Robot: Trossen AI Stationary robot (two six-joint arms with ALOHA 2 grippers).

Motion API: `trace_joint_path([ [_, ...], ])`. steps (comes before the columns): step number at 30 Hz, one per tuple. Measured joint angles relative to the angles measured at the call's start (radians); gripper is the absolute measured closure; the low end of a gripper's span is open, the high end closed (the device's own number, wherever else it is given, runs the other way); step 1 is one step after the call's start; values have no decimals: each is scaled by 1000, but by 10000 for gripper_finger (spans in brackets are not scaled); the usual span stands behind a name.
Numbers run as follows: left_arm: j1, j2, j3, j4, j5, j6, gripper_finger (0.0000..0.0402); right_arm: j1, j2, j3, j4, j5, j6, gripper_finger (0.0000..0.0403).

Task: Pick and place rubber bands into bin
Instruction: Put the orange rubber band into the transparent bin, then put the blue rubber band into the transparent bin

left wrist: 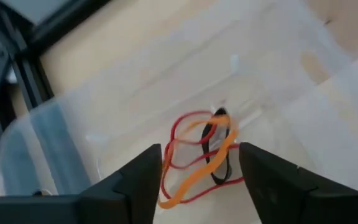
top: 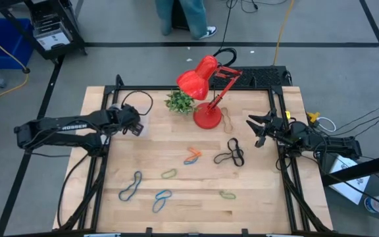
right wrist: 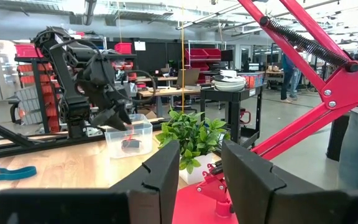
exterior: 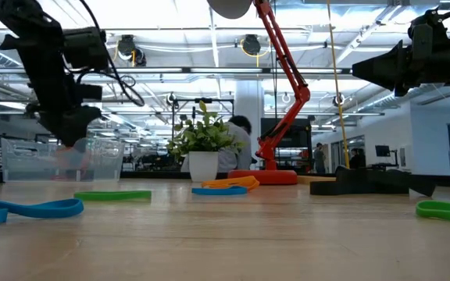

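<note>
- The left gripper [left wrist: 201,177] hangs over the small clear plastic bin [top: 139,124] at the table's far left, its dark fingers spread apart with nothing pinched between them.
- Below those fingers, inside the bin, lie a thin red loop [left wrist: 188,146], an orange loop [left wrist: 194,177] and a black loop [left wrist: 219,158], tangled together on the see-through floor.
- Judged from this, the step in hand is the release: it goes well if the jaws stay wide and the arm lifts straight up, so no floppy band clings to a finger and gets dragged out over the low wall.
- The right gripper [right wrist: 201,180] waits above the table's right edge, fingers parted and empty, pointing towards the red desk lamp [top: 206,82] and the small potted plant [top: 179,101].
- More rubber bands rest flat on the pale wooden table [top: 255,210]: an orange and blue pair [top: 191,157] in the middle, a black cluster [top: 230,155] to their right, a green one [top: 168,174], two blue ones [top: 131,186] nearer the front, and a green one [top: 227,195] at front right.
- The bands are thin, limp elastic; the wood is smooth and matte.
</note>
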Motion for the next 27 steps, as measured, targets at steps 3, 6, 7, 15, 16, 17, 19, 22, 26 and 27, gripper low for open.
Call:
trace_joint_path([
  [3,0,-11,45,-21,2,69,170,0,0,0,0,0,0,289],
  [6,0,-11,113,-48,2,112,167,0,0,0,0,0,0,289],
  [7,0,-11,139,-59,1,124,167,0,0,0,0,0,0,289],
  [15,-5,-12,320,-61,182,286,167,0,0,0,0,0,0,289],
  [16,-8,-11,334,-55,224,298,167,0,0,0,0,0,0,289],
  [17,-13,-11,348,-46,267,302,167,0,0,0,0,0,0,289],
  [19,-24,-12,371,-34,342,304,167,0,0,0,0,0,0,289],
  [22,-43,-11,379,-26,432,314,167,0,0,0,-1,0,-7,289],
  [26,-88,-11,379,-26,587,389,167,0,0,0,-2,0,-8,289],
  [27,-104,-11,378,-24,630,397,167,0,0,0,-2,0,-8,289],
])
